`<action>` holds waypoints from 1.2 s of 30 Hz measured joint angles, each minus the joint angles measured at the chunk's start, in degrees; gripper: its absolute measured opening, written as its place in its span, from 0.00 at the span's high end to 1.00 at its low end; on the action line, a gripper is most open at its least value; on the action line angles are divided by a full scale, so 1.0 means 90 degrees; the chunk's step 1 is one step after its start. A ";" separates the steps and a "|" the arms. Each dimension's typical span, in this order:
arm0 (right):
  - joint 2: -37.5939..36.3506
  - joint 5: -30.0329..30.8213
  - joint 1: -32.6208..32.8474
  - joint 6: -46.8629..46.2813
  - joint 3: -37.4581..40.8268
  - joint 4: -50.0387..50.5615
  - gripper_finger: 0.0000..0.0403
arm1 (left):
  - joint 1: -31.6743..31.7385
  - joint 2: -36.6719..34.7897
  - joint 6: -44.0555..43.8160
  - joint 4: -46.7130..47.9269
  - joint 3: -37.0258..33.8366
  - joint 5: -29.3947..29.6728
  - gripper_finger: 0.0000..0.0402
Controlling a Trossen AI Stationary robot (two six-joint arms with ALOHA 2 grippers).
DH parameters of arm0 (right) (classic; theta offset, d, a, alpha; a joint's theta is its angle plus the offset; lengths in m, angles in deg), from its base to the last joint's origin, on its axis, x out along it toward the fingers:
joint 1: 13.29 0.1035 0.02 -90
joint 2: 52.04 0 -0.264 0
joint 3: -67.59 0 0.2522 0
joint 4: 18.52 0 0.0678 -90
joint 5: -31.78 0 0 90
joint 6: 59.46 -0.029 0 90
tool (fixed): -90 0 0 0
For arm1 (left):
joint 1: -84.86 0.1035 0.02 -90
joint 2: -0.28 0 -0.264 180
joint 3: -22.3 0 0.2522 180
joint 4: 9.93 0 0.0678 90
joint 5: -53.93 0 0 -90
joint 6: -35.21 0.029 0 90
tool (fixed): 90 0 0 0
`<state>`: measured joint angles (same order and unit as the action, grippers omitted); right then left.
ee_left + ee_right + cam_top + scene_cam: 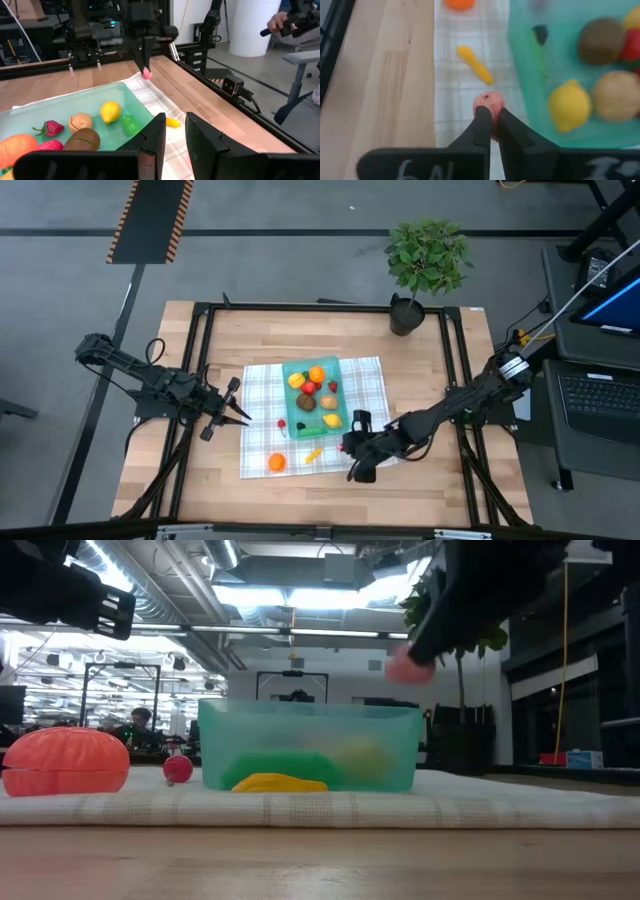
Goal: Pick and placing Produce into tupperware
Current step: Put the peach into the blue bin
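- The only writing that shows is on the right gripper (490, 121), in the right wrist view — pale handwritten marks on its dark body, at about 7 o'clock.
- They look like "6N", though the reading is unsure.
- Further marks at 5 o'clock are cut off — unreadable.

Two dark jointed arms; right tool (490, 120) bears unclear white lettering.
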<state>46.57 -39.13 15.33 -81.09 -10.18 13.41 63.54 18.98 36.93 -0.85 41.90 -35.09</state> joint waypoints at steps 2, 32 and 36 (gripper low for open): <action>-0.0243 0.0105 -0.0002 0.0156 0.0115 -0.0034 0.96 | 0.0000 0.0000 0.0000 0.0000 0.0000 0.0000 0.84; -0.4105 0.0911 -0.0204 0.2260 0.5422 -0.6572 0.96 | -0.0002 0.0000 0.0041 -0.0012 0.0000 0.0023 0.98; -0.4102 0.0704 -0.0216 0.2313 0.5736 -0.7299 0.96 | -0.0001 0.0000 0.0042 -0.0010 0.0000 0.0251 1.00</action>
<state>9.65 -32.79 13.39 -60.27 41.44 -52.28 63.53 18.98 37.30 -0.94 41.90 -32.84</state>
